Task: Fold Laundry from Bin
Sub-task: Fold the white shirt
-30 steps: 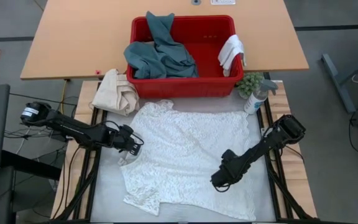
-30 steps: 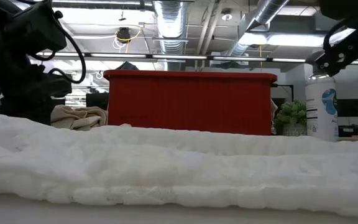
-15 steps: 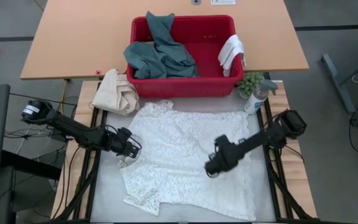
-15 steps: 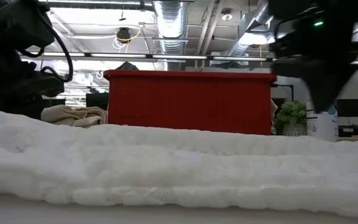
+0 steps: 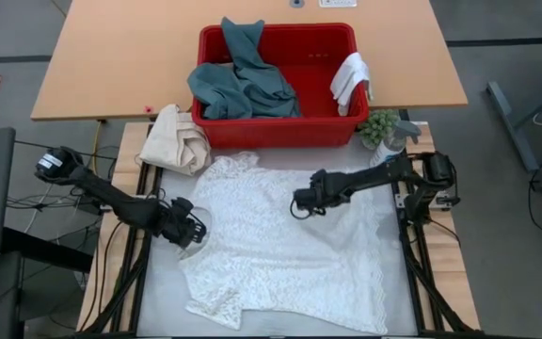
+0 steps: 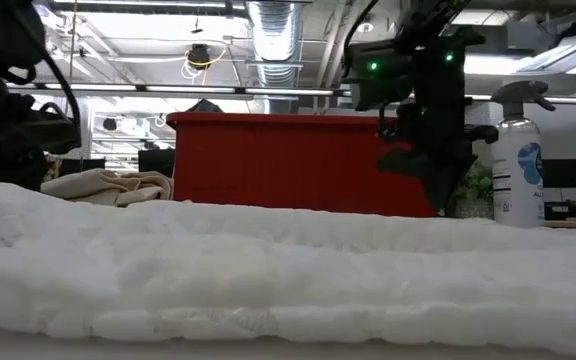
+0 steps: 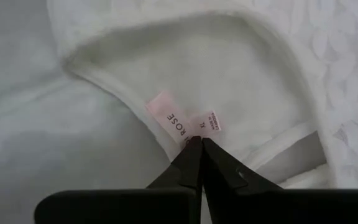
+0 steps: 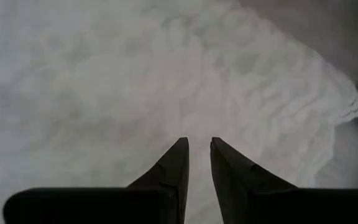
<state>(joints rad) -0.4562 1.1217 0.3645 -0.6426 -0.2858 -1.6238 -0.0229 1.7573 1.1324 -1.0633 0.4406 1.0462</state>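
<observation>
White lace top (image 5: pixel 285 240) lies spread flat on the pale table mat (image 5: pixel 158 292), just in front of the red bin (image 5: pixel 276 127), which holds a teal garment (image 5: pixel 243 80). Left gripper (image 5: pixel 196 226) is pinched tight on the top's collar edge by its label (image 7: pixel 188 124). Right gripper (image 5: pixel 299 204) hovers over the top's middle, fingers slightly parted, holding nothing. Behind the bin: ceiling ducts (image 6: pixel 273 25) and strip lights.

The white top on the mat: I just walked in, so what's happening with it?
A white lace top lies spread flat in front of the red bin, which holds a teal garment and a small white cloth. The left gripper is shut at the top's neckline by the label. The right gripper hovers over its middle, slightly open, holding nothing.
</observation>
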